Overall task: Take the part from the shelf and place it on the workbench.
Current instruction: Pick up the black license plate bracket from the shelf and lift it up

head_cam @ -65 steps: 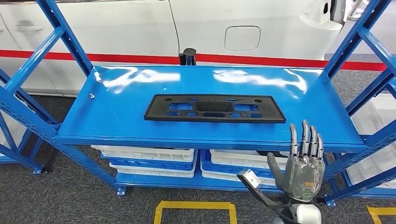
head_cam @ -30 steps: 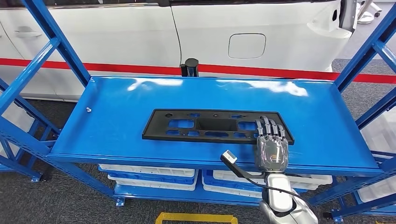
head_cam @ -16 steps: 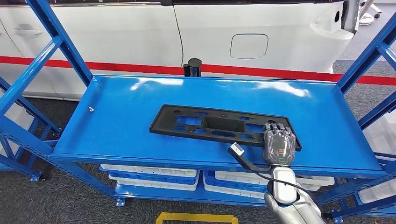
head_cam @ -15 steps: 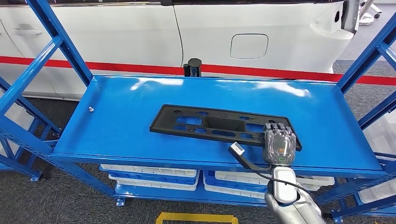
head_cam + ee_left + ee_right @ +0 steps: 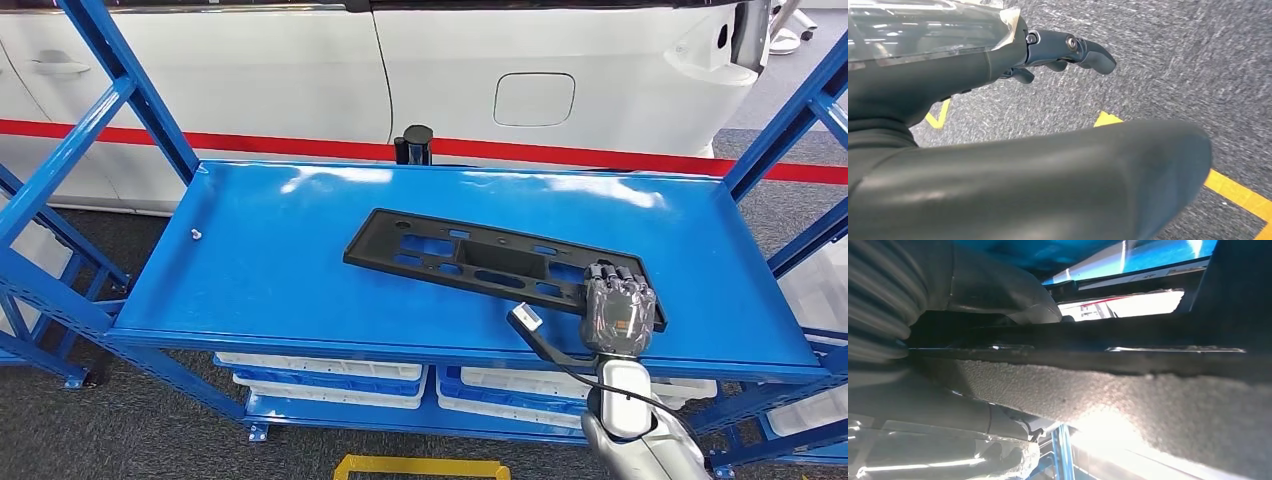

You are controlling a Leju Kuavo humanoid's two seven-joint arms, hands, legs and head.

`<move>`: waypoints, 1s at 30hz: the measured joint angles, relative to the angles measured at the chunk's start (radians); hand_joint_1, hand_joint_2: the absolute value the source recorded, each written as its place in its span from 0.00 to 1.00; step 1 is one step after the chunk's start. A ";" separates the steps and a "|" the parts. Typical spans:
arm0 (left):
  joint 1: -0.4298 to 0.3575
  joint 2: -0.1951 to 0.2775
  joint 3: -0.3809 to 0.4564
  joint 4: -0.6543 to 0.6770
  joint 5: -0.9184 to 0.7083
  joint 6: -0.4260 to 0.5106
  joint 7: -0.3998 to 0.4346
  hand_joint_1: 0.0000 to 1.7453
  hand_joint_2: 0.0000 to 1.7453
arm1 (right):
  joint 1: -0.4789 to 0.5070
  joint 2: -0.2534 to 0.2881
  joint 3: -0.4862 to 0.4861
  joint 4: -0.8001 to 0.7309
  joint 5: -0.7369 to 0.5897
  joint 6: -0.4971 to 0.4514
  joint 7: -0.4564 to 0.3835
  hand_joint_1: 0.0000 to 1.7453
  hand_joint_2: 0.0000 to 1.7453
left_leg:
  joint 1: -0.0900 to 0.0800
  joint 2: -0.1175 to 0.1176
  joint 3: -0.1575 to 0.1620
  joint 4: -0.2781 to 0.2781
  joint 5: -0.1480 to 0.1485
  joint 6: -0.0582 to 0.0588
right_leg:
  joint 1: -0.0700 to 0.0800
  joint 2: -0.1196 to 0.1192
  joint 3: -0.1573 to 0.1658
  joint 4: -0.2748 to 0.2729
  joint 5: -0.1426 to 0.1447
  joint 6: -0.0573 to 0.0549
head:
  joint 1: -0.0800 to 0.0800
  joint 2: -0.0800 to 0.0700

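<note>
A long black plastic part (image 5: 470,256) with several cut-outs lies askew on the blue shelf (image 5: 260,270). Its left end points toward the back, and its right end is near the shelf's front right. My right hand (image 5: 619,316) grips that right end, with the fingers curled over the top. In the right wrist view the part's rough edge (image 5: 1128,395) runs between the thumb and fingers of the right hand (image 5: 913,320). My left hand (image 5: 998,165) hangs over grey carpet with its fingers apart and nothing in it.
Blue uprights (image 5: 110,80) and diagonal braces (image 5: 790,90) frame the shelf on both sides. White bins (image 5: 320,372) sit on the lower level. A white car (image 5: 450,60) and a black post (image 5: 414,143) stand behind. Yellow floor tape (image 5: 420,466) lies in front.
The right hand came down, reached onto the part's right end and closed on it. The part has since swung, its right end drawn toward the shelf's front right.
</note>
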 joint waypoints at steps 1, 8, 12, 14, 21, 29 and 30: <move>0.000 0.001 0.000 0.000 -0.002 -0.002 -0.005 0.00 0.25 | 0.004 -0.001 -0.002 -0.003 0.000 -0.009 -0.006 1.00 1.00 | 0.000 0.000 0.000 0.000 0.000 0.000 | 0.000 0.000 0.000 0.000 0.000 0.000 | 0.000 0.000; -0.003 0.006 0.005 0.007 -0.023 -0.019 -0.029 0.00 1.00 | 0.115 0.135 -0.221 -0.153 -0.190 -0.025 -0.526 1.00 1.00 | 0.001 0.000 -0.002 0.000 0.000 0.000 | 0.000 0.001 -0.002 0.000 0.000 0.000 | -0.001 0.000; -0.004 0.007 0.015 0.013 -0.034 -0.023 -0.037 0.00 1.00 | 0.148 0.244 -0.377 -0.228 -0.426 -0.026 -0.807 1.00 1.00 | 0.002 -0.001 -0.004 0.000 0.000 0.000 | 0.001 0.000 -0.004 0.000 0.000 0.000 | 0.000 0.000; -0.004 0.007 0.021 0.016 -0.039 -0.025 -0.042 0.00 1.00 | 0.164 0.284 -0.433 -0.263 -0.551 -0.027 -0.891 1.00 1.00 | 0.002 0.000 -0.004 0.000 0.000 0.000 | 0.001 0.000 -0.004 0.000 0.000 0.000 | 0.000 0.000; -0.007 0.007 0.045 0.020 -0.049 -0.018 -0.050 0.00 1.00 | 0.213 0.326 -0.474 -0.363 -0.922 0.036 -0.974 1.00 1.00 | 0.000 0.001 -0.005 0.000 0.000 0.000 | 0.000 0.000 -0.005 0.000 0.000 0.000 | 0.000 0.000; -0.007 0.006 0.061 0.022 -0.067 0.008 -0.064 0.00 1.00 | 0.215 0.336 -0.501 -0.387 -1.039 0.087 -1.005 1.00 1.00 | 0.000 0.001 -0.005 0.000 0.000 0.000 | 0.000 0.000 -0.005 0.000 0.000 0.000 | 0.000 0.000; -0.008 0.006 0.063 0.022 -0.067 0.007 -0.065 0.00 1.00 | 0.215 0.337 -0.503 -0.387 -1.041 0.089 -1.007 1.00 1.00 | 0.000 0.001 -0.005 0.000 0.000 0.000 | 0.000 0.000 -0.005 0.000 0.000 0.000 | 0.000 0.000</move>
